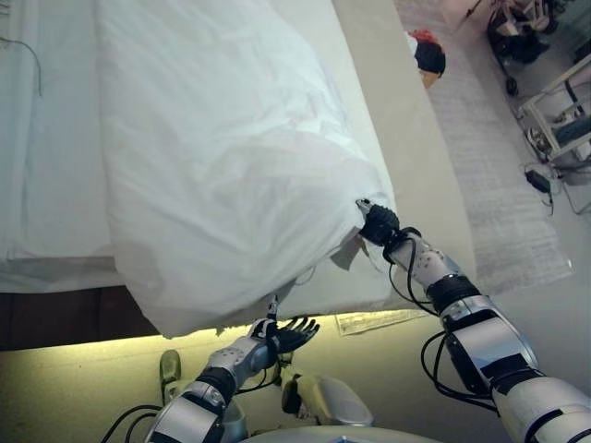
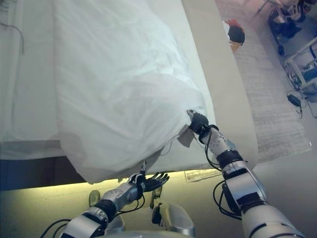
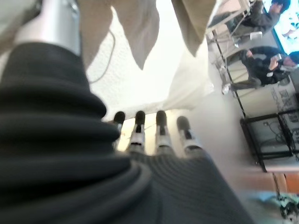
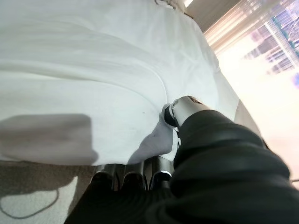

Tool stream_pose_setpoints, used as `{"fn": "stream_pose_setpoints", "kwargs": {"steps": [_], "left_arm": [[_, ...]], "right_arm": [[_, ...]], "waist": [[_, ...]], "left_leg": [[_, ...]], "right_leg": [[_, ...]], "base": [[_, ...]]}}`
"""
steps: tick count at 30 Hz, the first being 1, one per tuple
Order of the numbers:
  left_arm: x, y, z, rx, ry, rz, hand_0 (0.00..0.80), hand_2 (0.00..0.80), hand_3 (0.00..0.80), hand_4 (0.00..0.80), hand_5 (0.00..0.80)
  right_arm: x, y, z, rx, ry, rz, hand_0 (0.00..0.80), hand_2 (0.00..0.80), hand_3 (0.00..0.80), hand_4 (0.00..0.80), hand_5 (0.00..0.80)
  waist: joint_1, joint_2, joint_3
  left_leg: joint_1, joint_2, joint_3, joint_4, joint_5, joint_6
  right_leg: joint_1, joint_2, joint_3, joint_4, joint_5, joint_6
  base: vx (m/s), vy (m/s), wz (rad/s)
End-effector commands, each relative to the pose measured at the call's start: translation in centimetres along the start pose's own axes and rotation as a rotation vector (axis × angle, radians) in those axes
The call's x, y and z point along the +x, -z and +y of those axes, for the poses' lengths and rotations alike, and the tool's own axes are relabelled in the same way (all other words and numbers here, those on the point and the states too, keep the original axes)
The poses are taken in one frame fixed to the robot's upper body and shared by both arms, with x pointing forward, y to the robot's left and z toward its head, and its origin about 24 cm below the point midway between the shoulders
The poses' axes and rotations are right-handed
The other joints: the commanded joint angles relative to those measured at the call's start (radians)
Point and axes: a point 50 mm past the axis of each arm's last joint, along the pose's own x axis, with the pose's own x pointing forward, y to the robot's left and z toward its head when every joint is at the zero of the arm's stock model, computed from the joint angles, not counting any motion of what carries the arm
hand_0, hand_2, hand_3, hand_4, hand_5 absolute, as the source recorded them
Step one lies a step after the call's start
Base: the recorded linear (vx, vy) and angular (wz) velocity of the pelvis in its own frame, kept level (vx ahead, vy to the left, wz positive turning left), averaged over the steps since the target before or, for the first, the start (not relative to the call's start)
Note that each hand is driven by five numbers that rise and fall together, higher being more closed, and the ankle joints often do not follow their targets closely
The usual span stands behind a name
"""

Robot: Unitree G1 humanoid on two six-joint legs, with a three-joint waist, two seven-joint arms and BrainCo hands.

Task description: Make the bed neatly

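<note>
A white duvet (image 1: 222, 157) lies bunched along the bed (image 1: 406, 120), and its near edge hangs over the bed's foot. My right hand (image 1: 379, 223) is shut on the duvet's near right corner. In the right wrist view the thumb (image 4: 184, 105) and fingers (image 4: 131, 177) pinch the cloth (image 4: 93, 84). My left hand (image 1: 286, 334) is open and empty just below the hanging edge, with its fingers (image 3: 159, 122) straight and not touching the cloth. A flat white sheet (image 1: 46, 138) covers the left of the bed.
A pale rug (image 1: 499, 175) lies on the floor to the right of the bed, with a red and black object (image 1: 427, 53) at its far end. Wheeled frames and a cart (image 1: 554, 111) stand at the far right. People (image 3: 261, 56) show in the left wrist view.
</note>
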Motion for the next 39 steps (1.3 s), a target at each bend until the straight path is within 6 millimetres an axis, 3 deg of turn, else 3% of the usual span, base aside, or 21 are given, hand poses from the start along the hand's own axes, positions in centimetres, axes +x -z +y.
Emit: {"fn": "stream_pose_setpoints", "kwargs": {"steps": [1, 14, 23, 29, 35, 39], "left_arm": [[2.1, 5.1, -4.1, 0.064, 0.129, 0.156, 0.0, 0.0, 0.0, 0.0, 0.0], [2.4, 7.4, -9.9, 0.098, 0.434, 0.127, 0.0, 0.0, 0.0, 0.0, 0.0], [2.0, 7.0, -13.0, 0.065, 0.575, -0.005, 0.0, 0.0, 0.0, 0.0, 0.0], [2.1, 8.0, -13.0, 0.034, 0.592, -0.056, 0.0, 0.0, 0.0, 0.0, 0.0], [2.5, 9.0, -11.2, 0.034, 0.576, -0.071, 0.0, 0.0, 0.0, 0.0, 0.0], [2.6, 9.6, -9.0, 0.037, 0.579, -0.073, 0.0, 0.0, 0.0, 0.0, 0.0]], "right_arm": [[-0.3, -7.1, 5.9, -0.042, -0.199, -0.223, 0.8, 0.8, 0.8, 0.8, 0.8], [0.3, -6.0, 6.6, -0.063, -0.219, -0.164, 0.8, 0.8, 0.8, 0.8, 0.8], [0.5, -5.5, 5.9, -0.08, -0.188, -0.135, 0.8, 0.8, 0.8, 0.8, 0.8], [0.4, -5.3, 5.2, -0.065, -0.151, -0.136, 0.8, 0.8, 0.8, 0.8, 0.8], [0.4, -5.1, 4.5, -0.053, -0.136, -0.143, 0.8, 0.8, 0.8, 0.8, 0.8], [0.2, -5.3, 4.0, -0.047, -0.127, -0.155, 0.8, 0.8, 0.8, 0.8, 0.8]], "waist": [[-0.019, -0.005, 0.011], [-0.057, 0.013, 0.004], [-0.071, 0.031, -0.033], [-0.067, 0.044, -0.053], [-0.06, 0.051, -0.073], [-0.054, 0.055, -0.081]], "left_leg": [[-0.037, 0.059, -0.009, 0.025, 0.047, 0.023], [-0.014, 0.069, 0.02, 0.042, 0.031, 0.018], [0.027, 0.067, 0.037, 0.044, 0.019, 0.02], [0.051, 0.056, 0.036, 0.029, 0.015, 0.023], [0.066, 0.043, 0.034, 0.012, 0.017, 0.026], [0.083, 0.035, 0.035, -0.006, 0.016, 0.027]], "right_leg": [[0.022, -0.079, 0.025, 0.065, -0.049, 0.09], [0.02, -0.081, 0.046, 0.09, -0.066, 0.092], [0.044, -0.088, 0.061, 0.104, -0.083, 0.097], [0.06, -0.099, 0.059, 0.103, -0.087, 0.102], [0.07, -0.111, 0.052, 0.098, -0.086, 0.106], [0.082, -0.115, 0.045, 0.092, -0.086, 0.109]], "base": [[0.0, 0.0, 0.0], [0.001, 0.018, -0.04], [0.041, 0.039, -0.06], [0.042, 0.031, 0.01], [0.005, 0.006, 0.0], [0.0, 0.0, 0.0]]}}
